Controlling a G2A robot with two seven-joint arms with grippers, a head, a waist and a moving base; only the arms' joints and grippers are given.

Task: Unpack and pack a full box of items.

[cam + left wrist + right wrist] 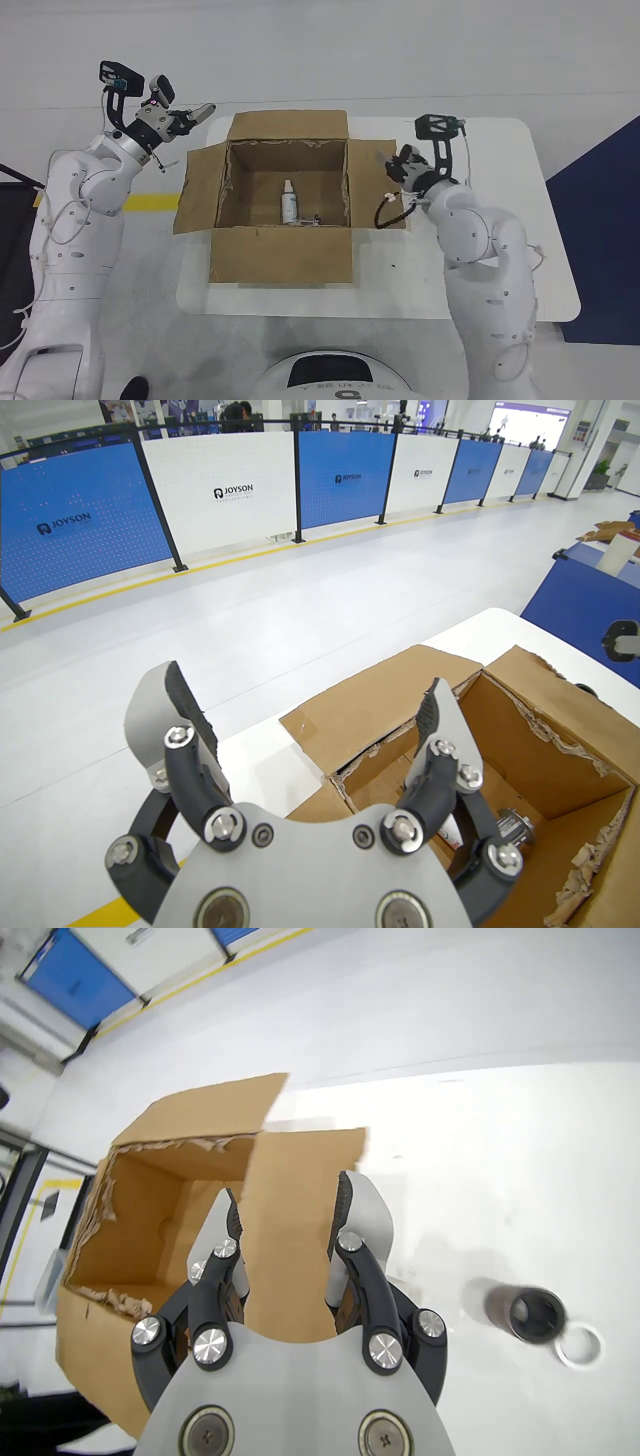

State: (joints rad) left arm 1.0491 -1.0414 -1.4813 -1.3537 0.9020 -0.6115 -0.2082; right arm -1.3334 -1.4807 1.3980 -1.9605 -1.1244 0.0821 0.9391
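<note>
Closest to my right wrist's lens, my right gripper (286, 1185) is released, its fingers spread over the right flap of the cardboard box (280, 258); whether they touch the flap I cannot tell. My left gripper (305, 682) is released too, jaws wide with nothing between them, held off the box's far left corner. The box sits on the white table (500, 150) with all four flaps folded out. On its floor lies a white bottle (289, 202), with a small silvery metal part (312, 220) just right of its near end. Outside the box, on the table near my right gripper, a dark hollow cylinder (530, 1313) rests with a silvery ring (580, 1347) just beside it.
</note>
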